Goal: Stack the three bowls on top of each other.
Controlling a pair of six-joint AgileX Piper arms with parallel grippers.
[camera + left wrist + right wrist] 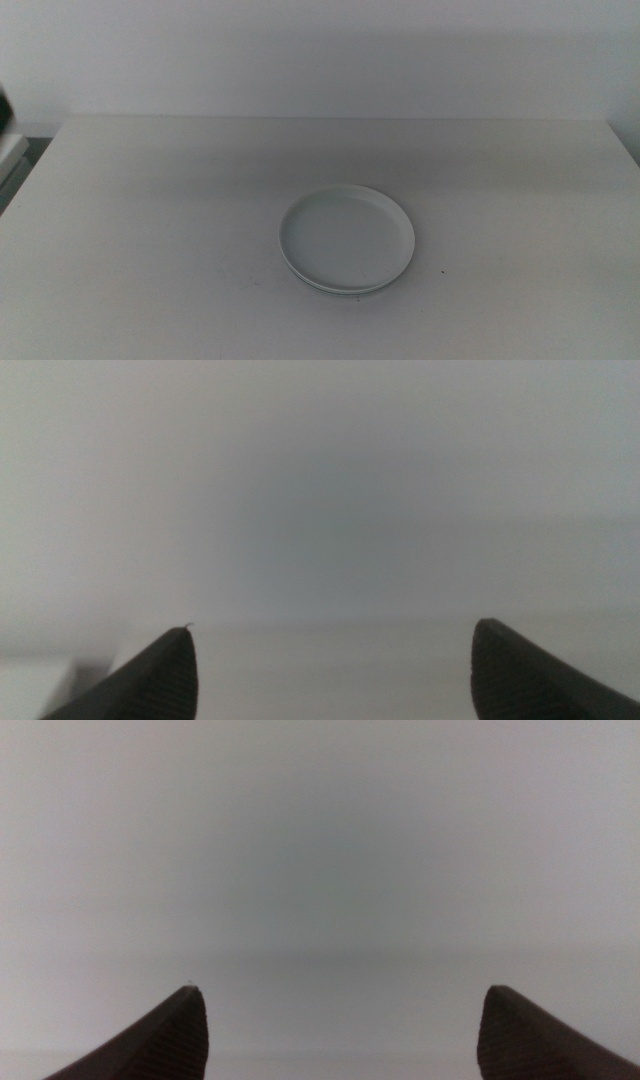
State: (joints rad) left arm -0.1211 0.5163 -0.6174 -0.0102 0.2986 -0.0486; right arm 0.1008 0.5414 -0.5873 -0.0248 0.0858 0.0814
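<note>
I see the bowls (346, 238) stacked one on another, slightly right of centre on the table (150, 230), toward its near side. Both arms outside the middle view.

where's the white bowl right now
In the middle view the white bowl sits slightly right of the table's centre, on top of a stack; a mint green rim peeks out beneath it.

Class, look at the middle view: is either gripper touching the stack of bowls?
No. The stack of bowls sits alone on the table, with no gripper in that view.
</note>
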